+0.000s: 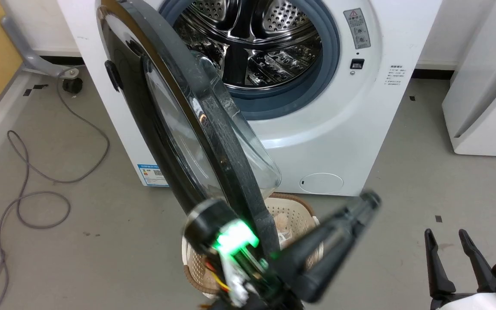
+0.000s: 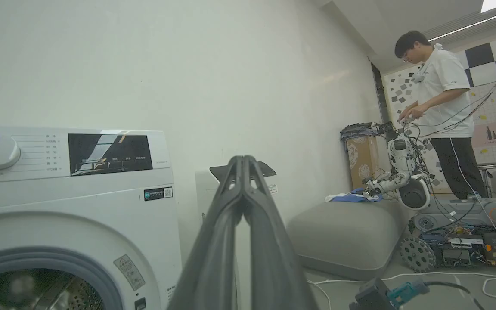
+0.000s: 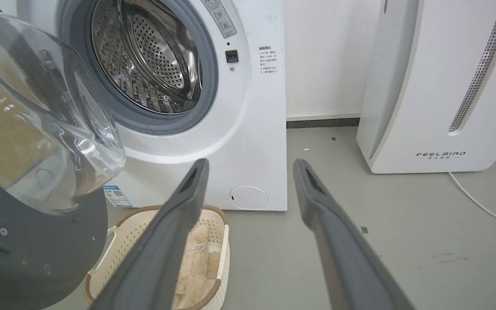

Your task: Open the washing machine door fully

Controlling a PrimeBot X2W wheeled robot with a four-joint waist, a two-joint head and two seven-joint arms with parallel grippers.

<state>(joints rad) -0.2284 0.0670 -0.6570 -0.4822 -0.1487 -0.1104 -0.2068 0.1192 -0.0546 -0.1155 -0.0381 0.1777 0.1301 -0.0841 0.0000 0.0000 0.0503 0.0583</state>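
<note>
The white washing machine (image 1: 338, 142) stands with its steel drum (image 1: 252, 38) exposed. The washing machine door (image 1: 144, 129), glossy black with a bulging glass bowl, swings out to the left and faces me nearly edge-on. In the right wrist view the door (image 3: 37, 241) and its glass bowl fill the left side. My left gripper (image 1: 368, 201) is shut with nothing in it, fingers slanting up to the right past the door's lower rim on its inner side; its wrist with a green light sits at that rim, contact unclear. The shut left fingers (image 2: 243, 206) point at the wall. My right gripper (image 1: 448, 241) hangs open, low right; its fingers (image 3: 179, 224) aim at the machine's base.
A cream basket (image 1: 299, 211) with a plush toy sits on the floor under the door. A white appliance (image 3: 437, 86) stands right of the machine. A grey cable (image 1: 28, 172) loops on the floor at left. A person (image 2: 441, 107), another robot (image 2: 403, 172) and a grey cushion (image 2: 342, 232) are further right.
</note>
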